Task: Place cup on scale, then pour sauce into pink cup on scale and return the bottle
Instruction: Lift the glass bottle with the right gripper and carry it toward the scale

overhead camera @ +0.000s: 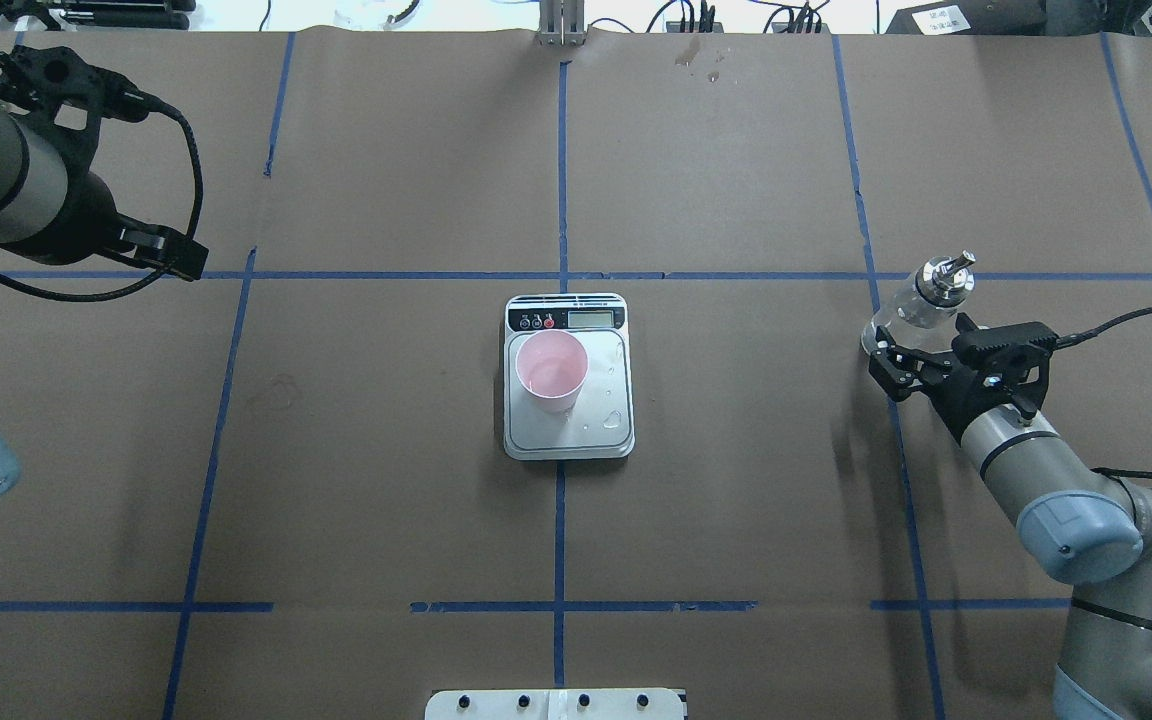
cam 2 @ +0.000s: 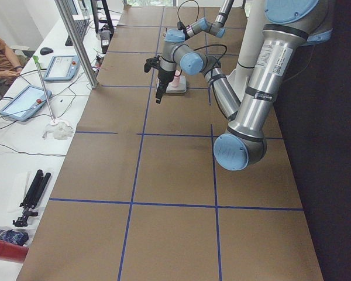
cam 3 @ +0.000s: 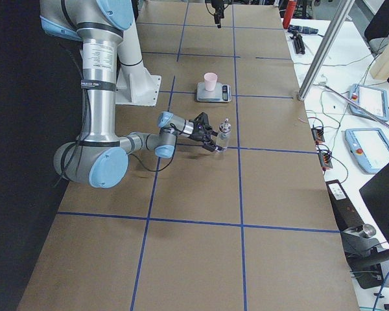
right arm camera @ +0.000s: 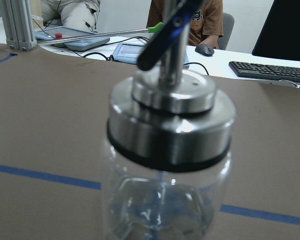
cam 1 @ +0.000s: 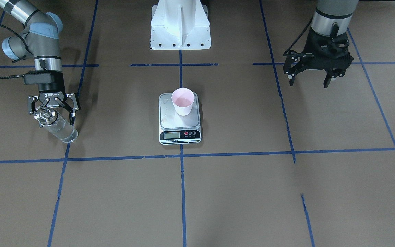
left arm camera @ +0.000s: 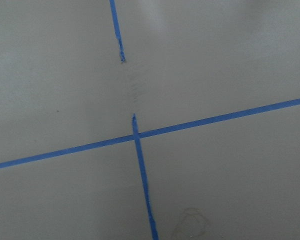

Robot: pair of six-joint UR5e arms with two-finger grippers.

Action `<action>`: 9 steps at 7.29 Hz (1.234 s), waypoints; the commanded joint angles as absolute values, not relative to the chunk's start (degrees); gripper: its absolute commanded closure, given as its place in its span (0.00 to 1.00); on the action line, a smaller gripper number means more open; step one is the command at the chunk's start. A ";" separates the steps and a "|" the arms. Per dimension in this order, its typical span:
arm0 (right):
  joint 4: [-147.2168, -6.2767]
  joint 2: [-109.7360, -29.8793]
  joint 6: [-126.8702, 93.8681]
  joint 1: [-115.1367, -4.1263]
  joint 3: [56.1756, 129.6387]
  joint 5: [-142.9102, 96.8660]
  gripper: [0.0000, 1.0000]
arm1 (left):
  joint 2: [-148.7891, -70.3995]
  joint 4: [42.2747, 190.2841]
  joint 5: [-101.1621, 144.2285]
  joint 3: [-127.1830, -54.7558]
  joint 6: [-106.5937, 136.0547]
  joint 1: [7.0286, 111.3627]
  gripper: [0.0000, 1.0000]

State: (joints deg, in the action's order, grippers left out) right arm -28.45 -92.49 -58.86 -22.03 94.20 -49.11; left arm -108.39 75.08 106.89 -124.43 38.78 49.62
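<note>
exterior front-facing: cup [cam 1: 183, 101] is recorded upright on the scale [cam 1: 166, 111]. bottle [cam 1: 63, 131] is stood on the table [cam 1: 238, 192], well apart from the scale, between the spread fingers [cam 1: 73, 115] of the right gripper [cam 1: 51, 117]; no pinch is seen. left gripper [cam 1: 309, 81] is held spread and empty.

overhead exterior: droplets [overhead camera: 614, 420] are noted on the platform. spout [overhead camera: 954, 265] is directed away from the scale.

exterior right: the bottle's long axis is shown vertical, spout uppermost.

right wrist-mounted: collar [right arm camera: 170, 135] and sauce [right arm camera: 160, 215] are seen close and blurred.

risk, as judged: the bottle could be clipped by a finger and tipped, should the gripper be shifted sideways or shut off-centre; sauce would be spilled.
</note>
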 commanded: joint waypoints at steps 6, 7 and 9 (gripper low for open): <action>-28.48 -89.57 -58.80 -24.17 91.85 -50.80 0.00 | -107.40 75.15 107.05 -124.45 36.74 50.71 0.00; -28.48 -88.86 -58.80 -24.34 91.58 -50.80 0.00 | -107.40 75.15 107.14 -124.45 36.74 50.71 0.00; -28.48 -88.16 -58.89 -24.61 91.49 -50.89 0.35 | -107.40 75.15 107.14 -124.37 36.74 50.71 0.00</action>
State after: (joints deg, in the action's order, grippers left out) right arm -28.48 -88.76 -58.82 -24.46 91.58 -50.86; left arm -107.40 75.15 107.13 -124.44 36.74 50.71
